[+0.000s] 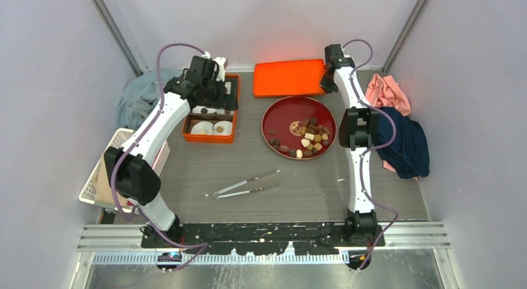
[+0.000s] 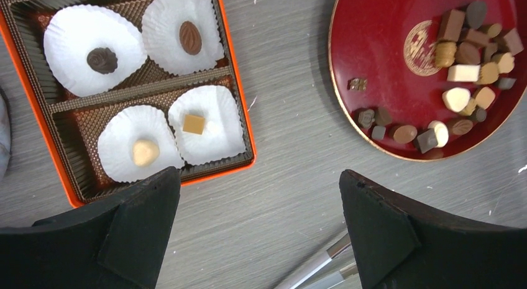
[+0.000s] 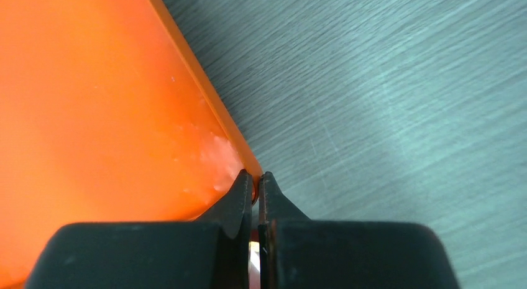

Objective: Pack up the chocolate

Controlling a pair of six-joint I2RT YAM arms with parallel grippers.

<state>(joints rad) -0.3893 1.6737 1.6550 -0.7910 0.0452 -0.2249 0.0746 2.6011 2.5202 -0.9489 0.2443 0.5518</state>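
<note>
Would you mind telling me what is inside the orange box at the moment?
The orange box holds white paper cups; the four in the left wrist view each have one chocolate. Its far end is hidden under the left arm in the top view.

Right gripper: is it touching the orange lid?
Touching. In the right wrist view, the right gripper is pinched shut on the rim of the orange lid, no gap.

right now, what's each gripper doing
left gripper: open, holding nothing
right gripper: shut on the edge of the orange lid
</note>
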